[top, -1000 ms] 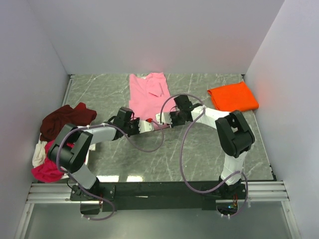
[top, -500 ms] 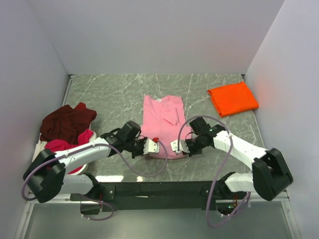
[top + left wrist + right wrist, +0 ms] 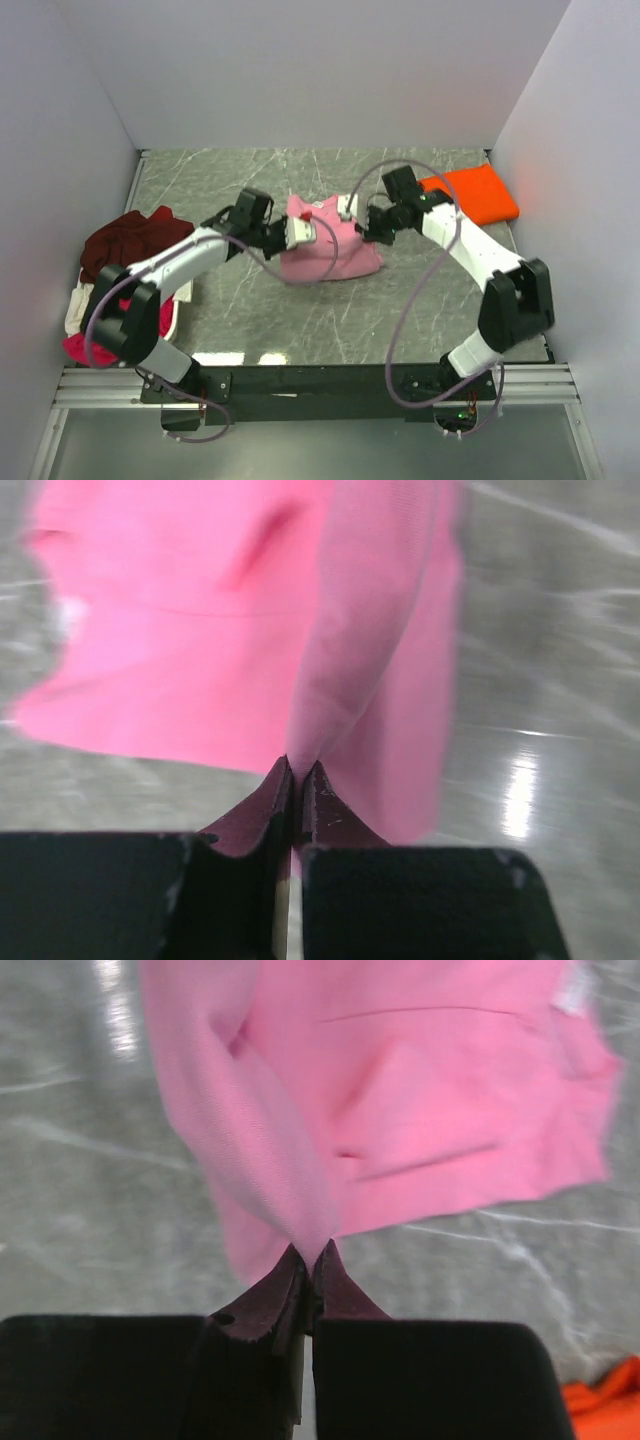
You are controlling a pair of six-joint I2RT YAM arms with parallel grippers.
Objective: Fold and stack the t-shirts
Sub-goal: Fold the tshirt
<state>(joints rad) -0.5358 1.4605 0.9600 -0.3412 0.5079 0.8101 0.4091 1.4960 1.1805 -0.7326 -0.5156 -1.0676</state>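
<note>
The light pink t-shirt (image 3: 330, 250) lies bunched mid-table, doubled over toward the back. My left gripper (image 3: 296, 232) is shut on its left edge and my right gripper (image 3: 352, 216) is shut on its right edge, both lifted a little above the cloth. In the left wrist view the pink t-shirt (image 3: 250, 630) rises as a pinched fold out of the closed gripper (image 3: 298, 770). The right wrist view shows the same pink cloth (image 3: 420, 1090) clamped in the closed gripper (image 3: 308, 1255). A folded bright orange t-shirt (image 3: 475, 195) rests at the back right.
A heap of dark maroon (image 3: 130, 242), magenta-red (image 3: 90, 345) and cream (image 3: 78, 310) t-shirts lies by the left wall. Grey walls close in the marble table (image 3: 400, 310) on three sides. Cables loop over both arms.
Both grippers carried the pink shirt's near hem up and toward the back, folding the shirt over itself. The arms swung from the table's front toward its middle.
</note>
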